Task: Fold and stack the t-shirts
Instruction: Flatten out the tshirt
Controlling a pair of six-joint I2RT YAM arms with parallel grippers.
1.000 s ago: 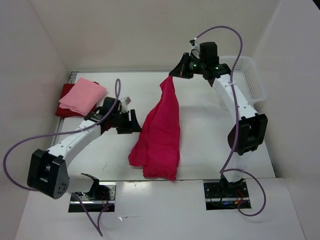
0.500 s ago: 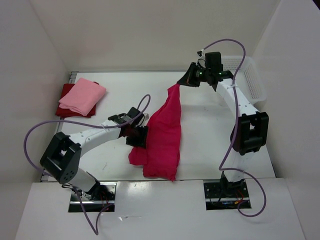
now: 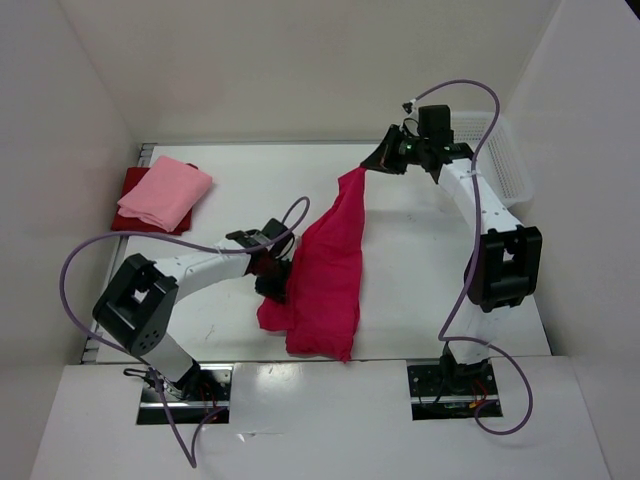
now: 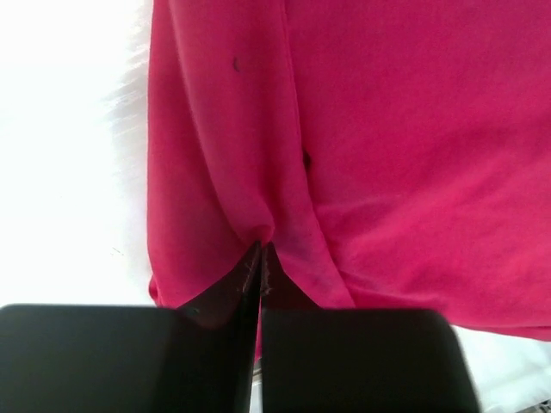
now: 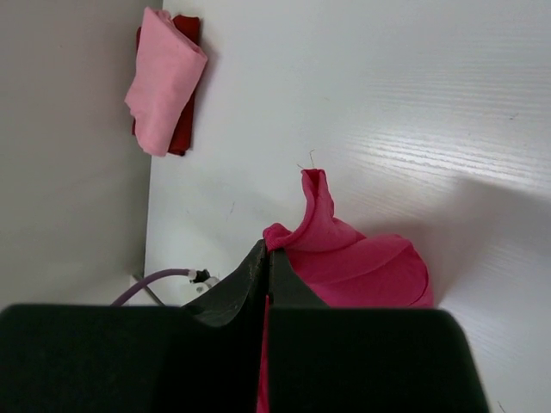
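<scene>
Left end effector (image 4: 261,247) and right end effector (image 5: 267,252), each pinched on the magenta t-shirt (image 3: 330,260); best drawn apart evenly, cloth kept taut.

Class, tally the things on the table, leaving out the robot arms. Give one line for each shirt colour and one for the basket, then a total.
dark red t-shirt: 1
light pink t-shirt: 1
magenta t-shirt: 1
white mesh basket: 1
Total: 4
</scene>
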